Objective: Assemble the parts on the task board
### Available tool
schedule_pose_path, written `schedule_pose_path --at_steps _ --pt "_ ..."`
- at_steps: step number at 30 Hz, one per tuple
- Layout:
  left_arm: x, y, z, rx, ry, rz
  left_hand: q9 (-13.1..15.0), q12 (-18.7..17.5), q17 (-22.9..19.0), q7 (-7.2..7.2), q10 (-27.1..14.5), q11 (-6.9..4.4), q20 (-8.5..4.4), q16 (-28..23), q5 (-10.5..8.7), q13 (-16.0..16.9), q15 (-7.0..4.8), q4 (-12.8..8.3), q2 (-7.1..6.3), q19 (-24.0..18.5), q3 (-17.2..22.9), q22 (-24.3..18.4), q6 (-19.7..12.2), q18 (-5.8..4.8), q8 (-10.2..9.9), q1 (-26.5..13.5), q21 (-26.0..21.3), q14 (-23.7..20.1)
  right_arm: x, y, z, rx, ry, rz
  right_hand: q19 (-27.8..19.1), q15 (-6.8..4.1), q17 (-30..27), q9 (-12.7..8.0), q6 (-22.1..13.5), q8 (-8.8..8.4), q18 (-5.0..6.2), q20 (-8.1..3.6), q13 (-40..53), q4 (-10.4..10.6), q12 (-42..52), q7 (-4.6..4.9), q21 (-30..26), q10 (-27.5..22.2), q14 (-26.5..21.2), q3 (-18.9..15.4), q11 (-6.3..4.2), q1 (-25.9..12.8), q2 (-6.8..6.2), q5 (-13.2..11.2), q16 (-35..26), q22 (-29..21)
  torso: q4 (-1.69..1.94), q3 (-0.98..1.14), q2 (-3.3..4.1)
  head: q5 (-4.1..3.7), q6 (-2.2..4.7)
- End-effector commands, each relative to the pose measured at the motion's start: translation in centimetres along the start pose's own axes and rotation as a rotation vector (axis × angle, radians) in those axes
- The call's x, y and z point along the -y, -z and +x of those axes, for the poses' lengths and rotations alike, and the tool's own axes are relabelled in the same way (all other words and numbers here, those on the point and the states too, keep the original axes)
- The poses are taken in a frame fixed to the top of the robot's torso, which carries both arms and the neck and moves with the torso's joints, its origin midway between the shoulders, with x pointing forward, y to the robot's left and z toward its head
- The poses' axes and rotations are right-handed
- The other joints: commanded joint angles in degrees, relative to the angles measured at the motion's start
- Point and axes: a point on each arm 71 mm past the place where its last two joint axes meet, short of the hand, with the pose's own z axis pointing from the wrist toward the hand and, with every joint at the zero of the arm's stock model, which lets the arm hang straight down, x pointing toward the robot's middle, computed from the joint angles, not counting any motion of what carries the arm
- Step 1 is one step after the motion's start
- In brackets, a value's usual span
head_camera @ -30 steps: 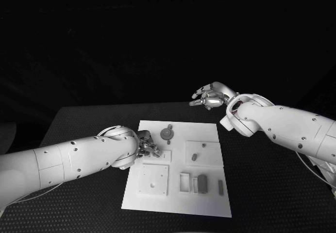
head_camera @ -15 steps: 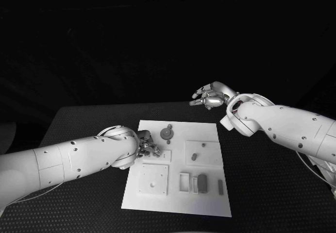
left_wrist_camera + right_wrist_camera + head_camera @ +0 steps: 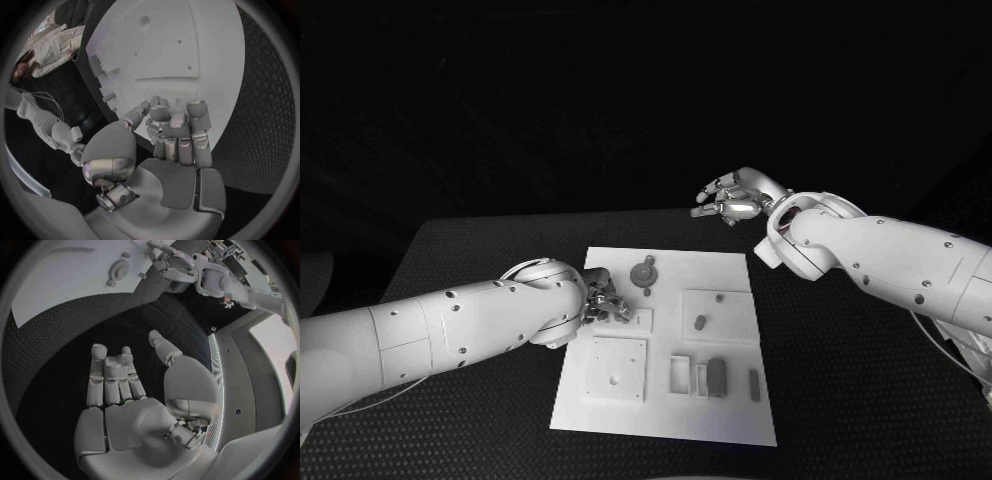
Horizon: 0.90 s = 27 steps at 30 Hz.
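Almost nothing has moved in the past second: both arms hold the poses of the earlier frames, with only a faint shift in the right hand's fingers. Nearest the robot, the white task board [image 3: 733, 420] lies in the middle of the black worktop [image 3: 459, 250], and along its near edge three small grey parts can be counted: a slim bar [image 3: 754, 385] by the right margin, a darker block [image 3: 717, 377] next to it, and a pale upright piece [image 3: 701, 378] touching that block, all just right of a rectangular frame [image 3: 681, 375]. A raised square plate with a hole [image 3: 616, 370] sits at the near left. Farther in, a short grey peg [image 3: 700, 324] stands on a second raised plate [image 3: 720, 316]. At the board's left edge the left hand [image 3: 604, 304] hovers low over a small fixture, fingers curled together; the left wrist view shows them bunched over the board, but whether a part is pinched inside cannot be told. Beyond it, a round grey disc part [image 3: 646, 273] rests near the far edge, making five loose parts counted in all. Farthest off, the right hand [image 3: 736, 198] hangs raised past the board's far side, fingers apart and holding nothing. The step in hand appears to be seating or picking a part at the left fixture; the next move likely calls for fine fingertip alignment over that slot, while the right hand must descend to fetch another part.
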Motion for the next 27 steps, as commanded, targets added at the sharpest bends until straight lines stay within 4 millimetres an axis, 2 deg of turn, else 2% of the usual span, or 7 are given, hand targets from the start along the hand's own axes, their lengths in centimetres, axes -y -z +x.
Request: schedule_pose_path --at_steps 1,8,20,24,27 --pt "0.12 0.03 0.07 -0.001 -0.013 0.006 0.09 0.40 -0.19 -1.06 -0.13 -0.12 -0.28 0.39 0.14 -0.11 -0.77 0.63 0.02 0.44 0.00 1.12 5.50 2.54 -0.25 -0.87 0.18 -1.22 -0.04 0.00 0.06 -0.013 0.000 -0.006 0.04 0.08 -0.08 -0.03 -0.10 -0.14 0.68 0.36 -0.09 0.14 0.34 0.44 -0.37 -0.46 -0.35 -0.20 0.03 -0.48 0.03 0.17 0.35 0.46 0.01 -0.01 0.02 0.01 0.00" --pt "0.05 0.03 0.08 -0.002 -0.013 0.005 0.21 0.49 -0.64 -1.13 -0.07 -0.19 -0.26 0.77 0.18 -0.28 -0.84 1.34 0.81 0.45 0.05 1.14 5.70 2.57 -0.35 -1.98 0.27 -1.31 -0.03 -0.01 0.07 -0.015 0.000 -0.006 0.04 0.09 -0.09 -0.04 -0.12 -0.14 0.68 0.36 -0.11 0.20 0.36 0.44 -0.37 -0.47 -0.36 -0.23 0.04 -0.57 0.00 0.17 0.36 0.46 -0.01 -0.01 0.01 0.03 0.01" --pt "0.07 0.04 0.14 -0.004 -0.013 0.006 0.33 0.56 -1.10 -1.18 0.01 -0.24 -0.23 1.15 0.88 -0.48 -0.90 0.50 1.87 0.42 0.19 1.19 5.82 2.59 -0.49 -2.03 0.43 -1.41 0.00 -0.01 0.07 -0.016 0.000 -0.005 0.04 0.09 -0.10 -0.04 -0.13 -0.14 0.68 0.37 -0.14 0.31 0.38 0.45 -0.39 -0.48 -0.37 -0.24 0.05 -0.70 0.03 0.18 0.38 0.46 0.00 0.00 0.01 0.04 -0.01" --pt "0.09 0.04 0.16 -0.002 -0.012 0.008 0.39 0.57 -1.35 -1.18 0.00 -0.24 -0.23 1.31 1.14 -0.59 -0.91 -0.25 1.95 0.39 0.29 1.18 5.85 2.61 -0.58 -1.82 0.50 -1.48 0.00 -0.02 0.08 -0.016 0.000 -0.005 0.04 0.10 -0.11 -0.04 -0.13 -0.14 0.68 0.37 -0.14 0.33 0.39 0.45 -0.39 -0.48 -0.38 -0.24 0.05 -0.72 0.03 0.18 0.39 0.46 0.00 0.01 0.02 0.09 -0.02" --pt "0.15 0.04 0.17 0.000 -0.011 0.011 0.49 0.62 -1.78 -1.16 0.00 -0.22 -0.21 1.55 2.01 -0.75 -0.91 -1.62 2.54 0.40 0.88 1.15 5.86 2.63 -0.73 -0.79 0.58 -1.57 -0.02 -0.03 0.10 -0.018 0.000 -0.005 0.04 0.10 -0.11 -0.04 -0.13 -0.14 0.68 0.36 -0.15 0.35 0.40 0.45 -0.39 -0.48 -0.38 -0.24 0.05 -0.74 0.03 0.18 0.39 0.46 -0.03 0.00 0.02 0.10 0.00"
